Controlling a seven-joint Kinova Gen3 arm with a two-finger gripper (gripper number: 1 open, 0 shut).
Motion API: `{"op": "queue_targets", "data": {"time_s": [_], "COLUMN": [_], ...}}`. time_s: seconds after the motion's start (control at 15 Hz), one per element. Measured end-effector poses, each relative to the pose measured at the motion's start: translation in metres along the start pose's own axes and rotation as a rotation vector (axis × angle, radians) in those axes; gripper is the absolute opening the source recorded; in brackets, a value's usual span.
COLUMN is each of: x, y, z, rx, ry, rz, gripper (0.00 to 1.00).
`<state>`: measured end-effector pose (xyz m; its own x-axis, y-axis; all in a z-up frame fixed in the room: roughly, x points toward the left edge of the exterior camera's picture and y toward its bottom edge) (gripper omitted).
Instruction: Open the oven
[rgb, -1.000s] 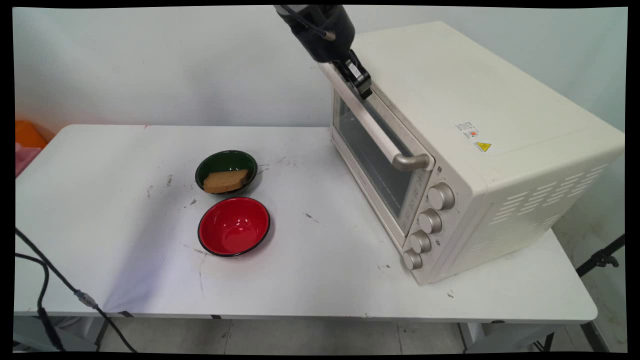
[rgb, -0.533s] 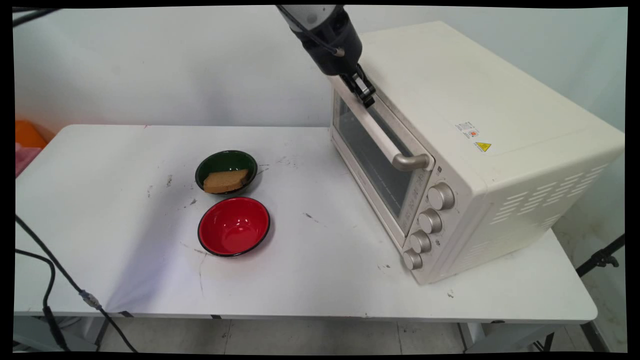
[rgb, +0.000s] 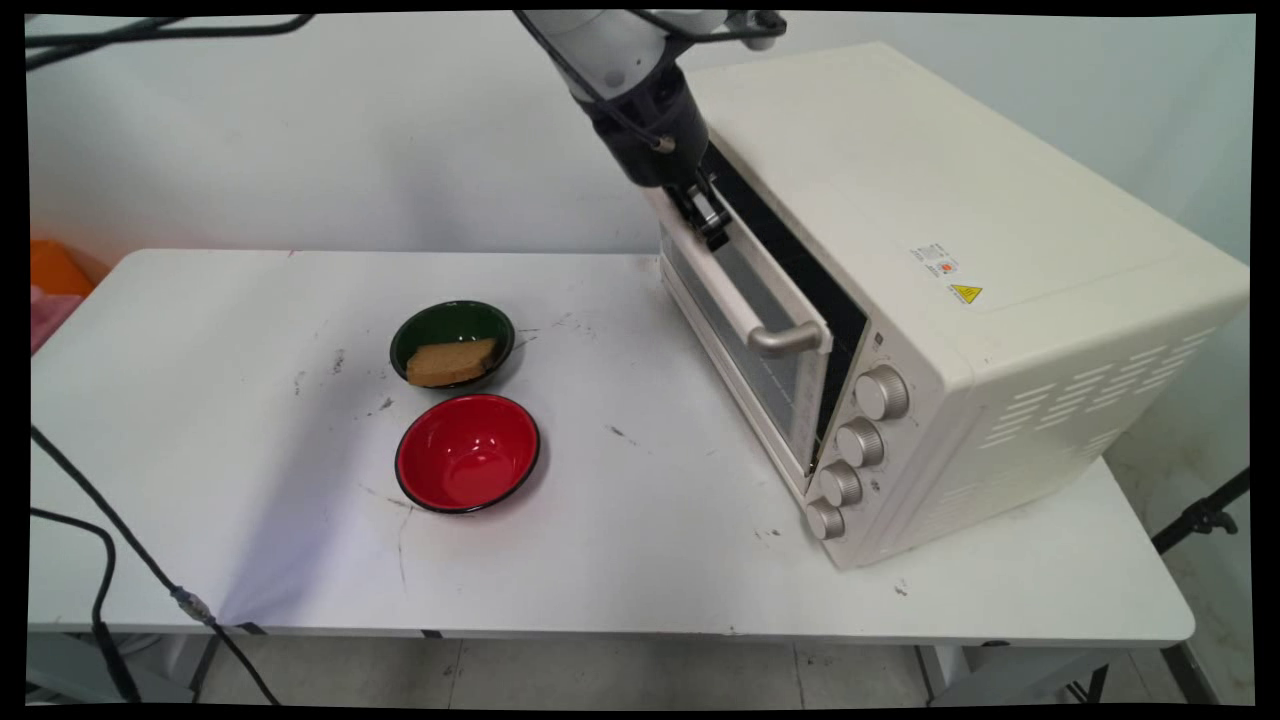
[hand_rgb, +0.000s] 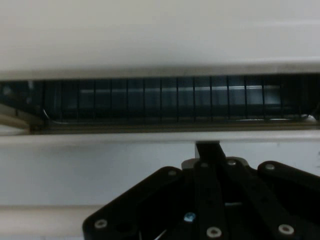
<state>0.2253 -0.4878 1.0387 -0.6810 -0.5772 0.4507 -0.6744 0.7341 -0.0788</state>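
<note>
The black gripper (rgb: 712, 222) is hooked shut behind the far end of the handle (rgb: 745, 310) of the cream toaster oven (rgb: 960, 300), whose door (rgb: 745, 330) now tilts ajar at the top (it was flush shut a second ago), baring a dark gap and wire rack (hand_rgb: 160, 102). Close together on the white table (rgb: 620, 560), a green bowl (rgb: 452, 325) holding bread (rgb: 450, 362) sits just behind a red bowl (rgb: 467, 452)

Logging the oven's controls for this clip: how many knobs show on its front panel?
4. They run in a column down the oven front's right side: top knob, second knob, third knob, bottom knob. None looks hidden.
</note>
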Motion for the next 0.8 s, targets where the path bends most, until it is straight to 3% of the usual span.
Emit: {"op": "queue_targets", "data": {"time_s": [0.8], "x": [-0.056], "y": [0.001], "z": [-0.008], "rx": [-0.035], "ry": [0.01], "rz": [-0.006], "gripper": [0.0]}}
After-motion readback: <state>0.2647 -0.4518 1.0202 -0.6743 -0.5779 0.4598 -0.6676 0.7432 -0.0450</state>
